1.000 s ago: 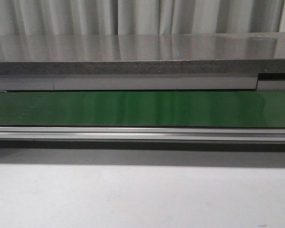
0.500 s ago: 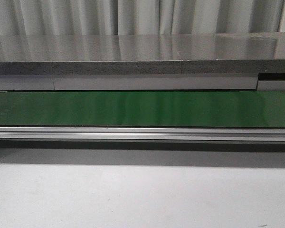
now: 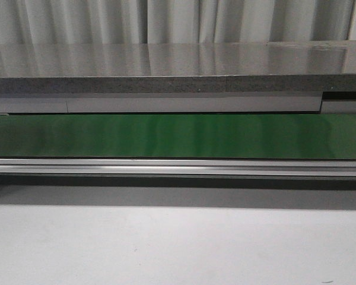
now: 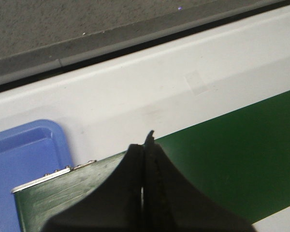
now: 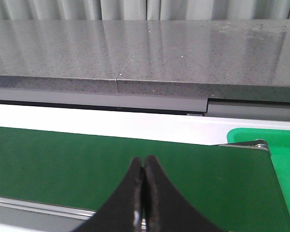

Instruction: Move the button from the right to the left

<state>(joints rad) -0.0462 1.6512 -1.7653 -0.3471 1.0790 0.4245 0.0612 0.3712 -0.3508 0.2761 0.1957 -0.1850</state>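
The button is in none of the three views, so how it will handle can only be judged from what such a thing usually is: a small push-button switch ought to be light, rigid and hard-shelled, with a smooth rounded cap that would slip between pads, so the flat sides of its body look like the better place to take hold, low and square. That is a guess until it appears. The left gripper has its two dark fingers pressed together with nothing between them, and it hangs over the end of the green belt, where a metal end bracket shows at the lower left of that frame beside a blue tray. The right gripper is likewise closed and empty, above the belt's other end, with a green tray at the right edge of that frame. In the front view the belt runs as a bare, glossy band across the middle, edged below by an aluminium rail; the white desk fills the lower part, a grey speckled counter the upper part, and pale curtains the top. The belt's sheen suggests a smooth surface, on which a small part may slide if nudged.
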